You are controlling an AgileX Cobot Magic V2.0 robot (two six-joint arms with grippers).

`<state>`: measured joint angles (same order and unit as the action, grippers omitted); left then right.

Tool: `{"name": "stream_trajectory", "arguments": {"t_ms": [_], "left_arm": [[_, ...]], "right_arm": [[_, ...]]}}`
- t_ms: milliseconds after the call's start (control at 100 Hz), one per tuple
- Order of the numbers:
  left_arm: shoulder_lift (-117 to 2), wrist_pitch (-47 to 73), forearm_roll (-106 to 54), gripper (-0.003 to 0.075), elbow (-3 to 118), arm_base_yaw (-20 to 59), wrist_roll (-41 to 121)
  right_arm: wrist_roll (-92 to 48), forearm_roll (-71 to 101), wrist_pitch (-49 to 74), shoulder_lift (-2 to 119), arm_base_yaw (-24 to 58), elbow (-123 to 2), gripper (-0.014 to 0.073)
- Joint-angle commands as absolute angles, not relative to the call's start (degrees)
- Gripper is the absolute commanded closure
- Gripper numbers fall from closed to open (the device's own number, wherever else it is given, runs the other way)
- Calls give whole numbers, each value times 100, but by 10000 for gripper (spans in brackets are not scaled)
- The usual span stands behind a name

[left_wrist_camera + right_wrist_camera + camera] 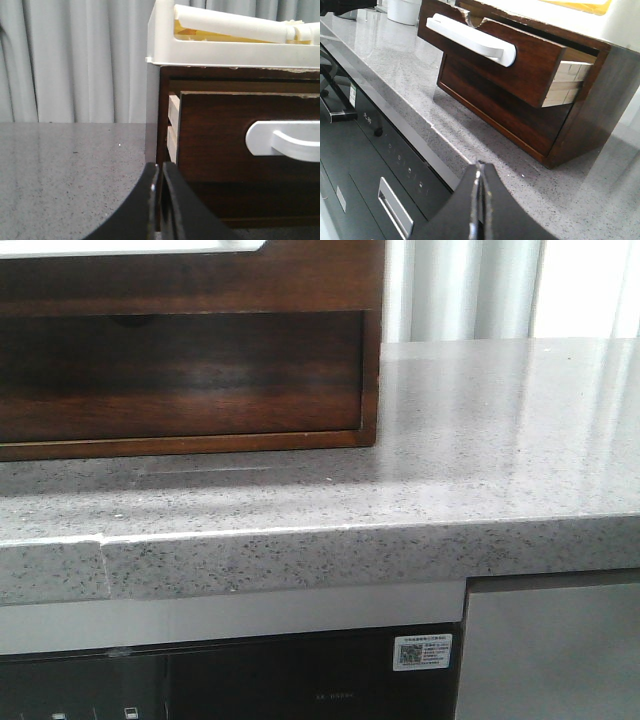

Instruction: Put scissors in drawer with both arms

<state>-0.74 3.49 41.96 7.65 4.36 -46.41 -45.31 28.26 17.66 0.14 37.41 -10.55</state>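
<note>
Speckled grey stone counter [480, 440] carries a dark brown glossy wooden cabinet [370, 370] at its back left, seen from the front. A white plastic tray [165, 45] sits on top of the cabinet.

Drawer: the dark brown glossy wooden drawer [530, 65] with a white curved handle [470, 37] and a half-round notch in its top edge stands partly pulled out of the cabinet. Its pale wood side panels [567, 82] show at both ends in the wrist views.

Scissors: not visible in any view; their place cannot be told.

Left end effector [159, 200]: black, fingers pressed together, nothing between them. It sits low over the counter, just beside the near corner of the cabinet and facing the drawer front.

Right end effector [478, 210]: black, fingers together, holding nothing. It is over the counter near its front edge, apart from the cabinet, looking at the drawer's other end.

Below the counter edge: a black appliance panel [250, 680] with a white label sticker [422, 651].
</note>
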Motion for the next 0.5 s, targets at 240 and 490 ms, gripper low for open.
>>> {"name": "stream_trajectory", "arguments": {"t_ms": [240,490], "left_arm": [[-149,-33,160,740,739,435,-306],[217,-686,-618,740,197,361,706]], "right_arm": [[-4521,2911,1389,61,3717,-1191,639],[-4521,2911,1389,61,3717,-1191,639]]}}
